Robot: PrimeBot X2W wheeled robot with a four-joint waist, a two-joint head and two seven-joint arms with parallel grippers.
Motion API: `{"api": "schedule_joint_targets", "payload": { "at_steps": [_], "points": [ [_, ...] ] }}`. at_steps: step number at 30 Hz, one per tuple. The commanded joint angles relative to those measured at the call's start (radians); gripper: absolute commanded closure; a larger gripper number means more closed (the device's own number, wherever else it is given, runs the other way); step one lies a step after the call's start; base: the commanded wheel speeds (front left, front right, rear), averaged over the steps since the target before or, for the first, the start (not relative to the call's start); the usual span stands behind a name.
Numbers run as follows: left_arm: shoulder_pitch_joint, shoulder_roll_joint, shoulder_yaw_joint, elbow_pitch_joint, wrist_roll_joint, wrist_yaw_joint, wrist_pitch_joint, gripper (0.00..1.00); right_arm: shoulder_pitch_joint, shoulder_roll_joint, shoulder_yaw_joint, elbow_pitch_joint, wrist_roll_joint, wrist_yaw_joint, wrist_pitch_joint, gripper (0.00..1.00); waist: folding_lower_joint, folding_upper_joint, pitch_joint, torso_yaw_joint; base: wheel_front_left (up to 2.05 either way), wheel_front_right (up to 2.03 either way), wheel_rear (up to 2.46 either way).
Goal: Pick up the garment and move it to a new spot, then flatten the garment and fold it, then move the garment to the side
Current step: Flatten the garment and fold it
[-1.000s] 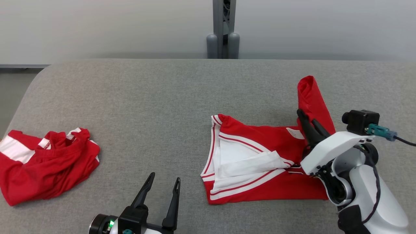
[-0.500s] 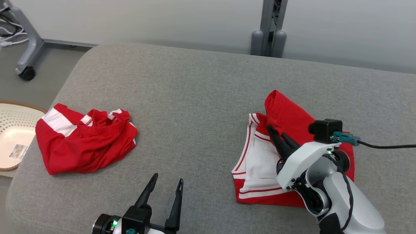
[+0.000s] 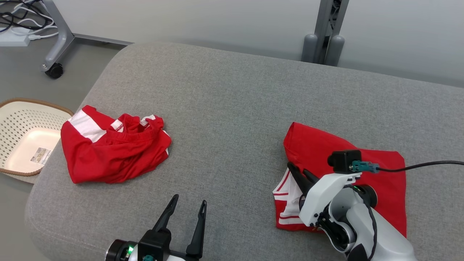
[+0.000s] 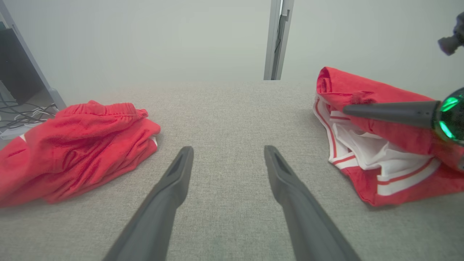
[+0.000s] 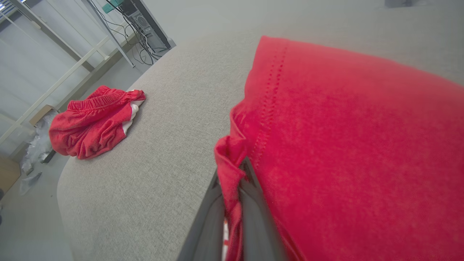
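On the right of the grey table, the garment (image 3: 315,145) is a pair of red shorts with white side stripes, lying half folded. My right gripper (image 3: 297,168) is shut on a pinched red edge of it, holding a red layer over the white-striped part (image 4: 380,170). The right wrist view shows that fold of red cloth (image 5: 344,145) clamped in my right gripper (image 5: 235,174). My left gripper (image 3: 190,199) is open and empty near the front edge, low over the bare table (image 4: 228,148), well left of the garment.
A second crumpled red and white garment (image 3: 112,152) lies at the table's left end. Beside it, on the floor, stands a cream perforated basket (image 3: 21,108). A grey post (image 3: 326,32) rises behind the table (image 3: 224,108), and a cart wheel (image 3: 54,70) is at far left.
The head camera has turned left. My right gripper has carried the raised red flap across the garment, so it now covers most of the white-striped side. The left gripper has stayed open but shifted a little left over the table.
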Motion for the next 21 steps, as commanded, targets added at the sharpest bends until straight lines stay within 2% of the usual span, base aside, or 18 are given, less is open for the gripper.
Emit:
{"api": "schedule_joint_targets", "payload": {
  "at_steps": [1,2,8,12,21],
  "points": [
    [-0.015,0.003,0.002,0.000,-0.006,0.006,-0.004,0.00,-0.015,-0.004,0.016,0.009,0.015,0.000,-0.012,0.05,0.0000,0.0000,-0.001,-0.001,0.00,0.00,0.00],
    [-0.015,0.003,0.001,0.001,-0.006,0.007,-0.004,0.00,-0.020,-0.004,0.031,0.011,0.030,0.000,-0.019,0.00,0.0000,0.0000,-0.002,-0.002,0.00,0.00,0.00],
    [-0.012,0.003,0.004,0.003,-0.008,0.013,-0.004,0.00,-0.043,-0.005,0.099,-0.028,0.159,0.000,-0.069,0.00,0.0000,0.0000,-0.009,-0.024,0.00,0.00,0.00],
    [-0.006,0.003,0.007,0.003,-0.005,0.013,-0.004,0.00,-0.060,-0.005,0.099,-0.032,0.169,0.000,-0.116,0.00,0.0000,0.0000,-0.017,-0.046,0.00,0.00,0.00],
    [0.008,0.003,0.030,-0.011,-0.023,0.016,-0.004,0.00,-0.065,-0.018,-0.048,0.032,0.020,0.000,-0.227,0.00,0.0000,0.0000,-0.044,-0.157,0.00,0.00,0.00]
  ]
}}
